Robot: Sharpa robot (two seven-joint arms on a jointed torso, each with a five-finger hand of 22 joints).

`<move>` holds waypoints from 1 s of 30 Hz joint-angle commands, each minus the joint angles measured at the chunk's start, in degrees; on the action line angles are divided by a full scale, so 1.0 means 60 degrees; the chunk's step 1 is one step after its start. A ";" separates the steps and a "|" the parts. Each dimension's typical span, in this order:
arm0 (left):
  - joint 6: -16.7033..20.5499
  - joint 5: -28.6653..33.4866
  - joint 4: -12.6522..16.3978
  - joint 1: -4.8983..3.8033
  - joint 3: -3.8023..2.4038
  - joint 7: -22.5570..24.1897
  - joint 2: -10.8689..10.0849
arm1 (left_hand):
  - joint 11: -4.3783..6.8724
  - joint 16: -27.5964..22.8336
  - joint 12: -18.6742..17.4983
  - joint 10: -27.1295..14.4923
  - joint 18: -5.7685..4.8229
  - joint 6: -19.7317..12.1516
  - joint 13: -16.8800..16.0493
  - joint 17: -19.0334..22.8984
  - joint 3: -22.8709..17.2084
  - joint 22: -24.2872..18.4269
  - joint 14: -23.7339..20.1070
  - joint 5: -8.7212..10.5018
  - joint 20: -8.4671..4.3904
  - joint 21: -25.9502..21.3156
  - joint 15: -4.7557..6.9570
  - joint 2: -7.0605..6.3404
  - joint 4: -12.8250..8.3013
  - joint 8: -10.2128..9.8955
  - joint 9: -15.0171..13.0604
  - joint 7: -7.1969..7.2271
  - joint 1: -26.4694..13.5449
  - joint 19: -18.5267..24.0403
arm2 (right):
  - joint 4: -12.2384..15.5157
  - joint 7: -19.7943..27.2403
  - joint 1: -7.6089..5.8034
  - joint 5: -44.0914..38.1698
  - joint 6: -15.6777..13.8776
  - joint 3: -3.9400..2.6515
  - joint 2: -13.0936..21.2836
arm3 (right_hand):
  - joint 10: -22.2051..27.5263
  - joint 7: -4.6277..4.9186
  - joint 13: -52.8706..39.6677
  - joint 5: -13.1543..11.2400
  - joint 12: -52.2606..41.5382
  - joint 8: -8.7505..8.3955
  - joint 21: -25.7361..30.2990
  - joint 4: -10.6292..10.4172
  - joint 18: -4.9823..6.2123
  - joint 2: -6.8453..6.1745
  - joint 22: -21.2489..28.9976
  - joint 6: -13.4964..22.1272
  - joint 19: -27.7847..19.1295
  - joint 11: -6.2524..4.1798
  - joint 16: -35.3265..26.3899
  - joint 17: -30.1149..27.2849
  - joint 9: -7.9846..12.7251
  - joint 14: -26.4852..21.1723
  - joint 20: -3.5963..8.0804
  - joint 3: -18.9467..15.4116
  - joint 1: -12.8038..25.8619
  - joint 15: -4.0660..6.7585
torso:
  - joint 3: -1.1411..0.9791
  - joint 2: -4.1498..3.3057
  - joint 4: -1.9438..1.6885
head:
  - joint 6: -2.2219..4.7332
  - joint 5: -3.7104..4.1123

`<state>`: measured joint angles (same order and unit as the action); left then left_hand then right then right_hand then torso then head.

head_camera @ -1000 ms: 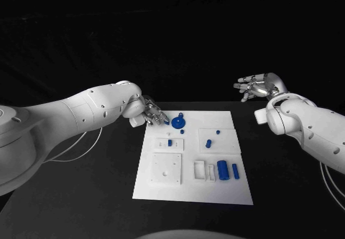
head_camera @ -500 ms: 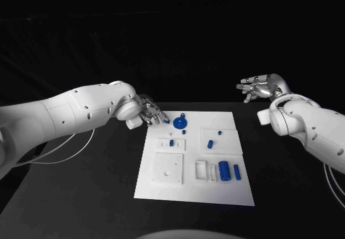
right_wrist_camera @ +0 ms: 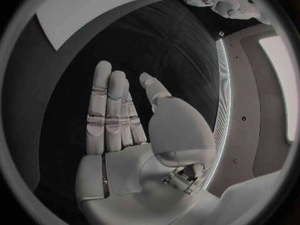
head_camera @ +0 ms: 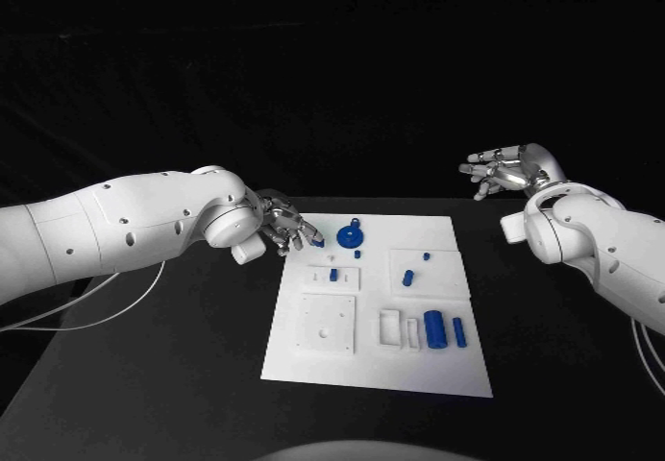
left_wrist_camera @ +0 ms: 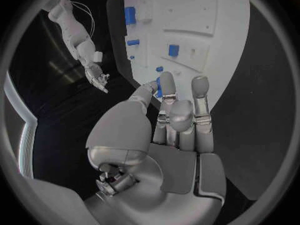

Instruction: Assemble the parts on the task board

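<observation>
The white task board (head_camera: 322, 365) lies mid-table. On it are a round blue part (head_camera: 350, 233), several small blue pegs such as one (head_camera: 407, 278), and a large blue cylinder (head_camera: 433, 328) beside a thinner one (head_camera: 457, 332). My left hand (head_camera: 283, 229) hovers at the board's far left corner and pinches a small blue part (head_camera: 316, 242) at its fingertips; in the left wrist view that blue part (left_wrist_camera: 159, 87) sits between the thumb and a finger of the left hand (left_wrist_camera: 169, 130). My right hand (head_camera: 505, 170) is raised off the board's far right, fingers apart and holding nothing, as the right hand (right_wrist_camera: 122, 120) also appears from its wrist.
Raised white plates with slots and holes sit on the board, one square plate (head_camera: 325, 325) near the left and a slotted one (head_camera: 401, 328) just behind it. Black table (head_camera: 166, 384) surrounds the board. A cable (head_camera: 97, 312) trails under my left arm.
My left hand has drifted slightly away from the round blue part, keeping the small blue part, and it has risen. The right hand has hardly moved.
</observation>
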<state>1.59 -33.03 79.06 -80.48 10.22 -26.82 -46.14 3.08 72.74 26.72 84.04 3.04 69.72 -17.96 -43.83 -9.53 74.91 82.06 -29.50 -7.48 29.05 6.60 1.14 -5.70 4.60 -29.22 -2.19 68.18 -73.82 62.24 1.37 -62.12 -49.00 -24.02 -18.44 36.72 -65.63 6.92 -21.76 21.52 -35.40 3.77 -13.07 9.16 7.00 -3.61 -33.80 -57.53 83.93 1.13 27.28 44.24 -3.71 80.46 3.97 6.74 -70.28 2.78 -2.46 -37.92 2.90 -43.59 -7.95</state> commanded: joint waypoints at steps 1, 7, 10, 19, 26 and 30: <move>0.0417 0.0001 0.0305 -0.0028 0.0091 -0.0166 -0.0171 | 0.0104 0.0014 0.0064 0.0454 -0.0132 0.0561 -0.0001 -0.0027 -0.0531 0.0166 0.0010 -0.0091 -0.0051 0.0043 0.0074 0.0047 -0.0561 -0.0021 -0.2082 0.0453 -0.0019 -0.0017 | 0.0039 -0.0003 0.0016 -0.0070 0.0155 -0.0004 0.0020 | 0.0068 0.0016 -0.0002 0.0049 0.0003 -0.0034 0.0015 -0.0047 -0.0111 0.0038 0.0008 0.0078 0.0310 -0.0015 -0.0032 -0.0015 0.0010 -0.0046 -0.0053 0.0000 0.0000 -0.0040 | -0.0010 -0.0003 -0.0005 | -0.0013 -0.0051; 0.0734 -0.0212 0.0733 -0.0027 0.0350 -0.0381 -0.0375 | 0.0130 0.0077 0.0265 0.0457 -0.0095 0.0633 -0.0009 -0.0075 -0.0666 0.0168 0.0012 -0.0586 -0.0042 0.0098 0.0085 -0.0031 -0.0702 0.0009 -0.2218 0.0479 -0.0188 -0.0023 | 0.0059 -0.0014 0.0030 -0.0070 0.0151 -0.0004 0.0045 | 0.0070 0.0015 -0.0002 0.0060 0.0002 -0.0032 0.0019 -0.0068 -0.0112 0.0036 0.0013 0.0071 0.0310 -0.0014 -0.0031 -0.0016 0.0009 -0.0047 -0.0053 -0.0018 -0.0007 -0.0039 | -0.0005 -0.0016 0.0002 | -0.0030 -0.0121; 0.0826 -0.0393 0.0826 -0.0018 0.0411 -0.0423 -0.0371 | 0.0132 0.0075 0.0275 0.0456 -0.0093 0.0636 -0.0009 -0.0066 -0.0671 0.0168 0.0011 -0.0606 -0.0041 0.0104 0.0084 -0.0033 -0.0713 0.0009 -0.2231 0.0481 -0.0197 -0.0022 | 0.0082 -0.0015 0.0041 -0.0072 0.0151 -0.0004 0.0047 | 0.0070 0.0015 -0.0002 0.0060 0.0002 -0.0032 0.0019 -0.0068 -0.0112 0.0036 0.0013 0.0071 0.0310 -0.0014 -0.0031 -0.0016 0.0009 -0.0047 -0.0053 -0.0018 -0.0007 -0.0039 | 0.0007 -0.0015 0.0012 | -0.0035 -0.0143; 0.1015 -0.0887 0.0817 0.0137 0.0554 -0.0550 -0.0187 | 0.0137 0.0113 0.0343 0.0457 -0.0075 0.0659 -0.0018 -0.0100 -0.0684 0.0170 0.0021 -0.0638 -0.0029 0.0133 0.0082 -0.0028 -0.0743 0.0016 -0.2289 0.0491 -0.0246 -0.0025 | 0.0281 -0.0058 0.0088 -0.0073 0.0178 -0.0004 0.0066 | 0.0070 0.0015 -0.0002 0.0060 0.0002 -0.0032 0.0019 -0.0068 -0.0112 0.0036 0.0013 0.0071 0.0310 -0.0014 -0.0031 -0.0016 0.0009 -0.0047 -0.0053 -0.0018 -0.0007 -0.0039 | -0.0009 -0.0027 0.0018 | -0.0051 -0.0141; 0.1029 -0.0964 0.0756 0.0254 0.0595 -0.0538 -0.0056 | 0.0137 0.0111 0.0346 0.0456 -0.0073 0.0657 -0.0017 -0.0090 -0.0676 0.0168 0.0017 -0.0625 -0.0026 0.0136 0.0081 -0.0019 -0.0724 0.0015 -0.2301 0.0495 -0.0275 -0.0023 | 0.0279 -0.0047 0.0099 -0.0072 0.0199 -0.0004 0.0084 | 0.0066 0.0014 -0.0001 0.0081 -0.0001 -0.0034 0.0019 -0.0099 -0.0112 0.0031 0.0017 0.0073 0.0313 -0.0015 -0.0031 -0.0019 0.0010 -0.0049 -0.0053 -0.0036 -0.0017 -0.0040 | -0.0006 -0.0023 0.0021 | -0.0086 -0.0112; 0.0998 -0.1083 0.0733 0.0271 0.0602 -0.0558 -0.0018 | 0.0137 0.0111 0.0346 0.0456 -0.0073 0.0657 -0.0017 -0.0090 -0.0676 0.0168 0.0017 -0.0625 -0.0026 0.0136 0.0081 -0.0019 -0.0724 0.0015 -0.2301 0.0495 -0.0275 -0.0023 | 0.0277 -0.0046 0.0102 -0.0071 0.0200 -0.0004 0.0090 | 0.0066 0.0014 -0.0001 0.0081 -0.0001 -0.0034 0.0019 -0.0099 -0.0112 0.0031 0.0017 0.0073 0.0313 -0.0015 -0.0031 -0.0019 0.0010 -0.0049 -0.0053 -0.0036 -0.0017 -0.0040 | -0.0009 -0.0020 0.0014 | -0.0097 -0.0096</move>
<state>6.98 -38.05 83.46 -78.90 13.84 -30.02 -46.41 3.29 73.23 28.49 84.24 3.03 70.07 -18.07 -44.37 -10.41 74.94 82.32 -33.23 -7.48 29.49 6.69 0.45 -6.60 4.49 -33.61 -2.46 66.33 -73.82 63.81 0.89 -61.55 -49.00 -23.68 -18.43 37.25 -65.63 6.92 -21.76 21.81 -35.40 3.77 -13.07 8.84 6.99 -3.61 -33.74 -57.54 83.93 1.13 27.28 44.20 -3.71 80.46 3.97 6.42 -70.28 2.78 -2.49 -38.07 3.02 -44.09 -8.61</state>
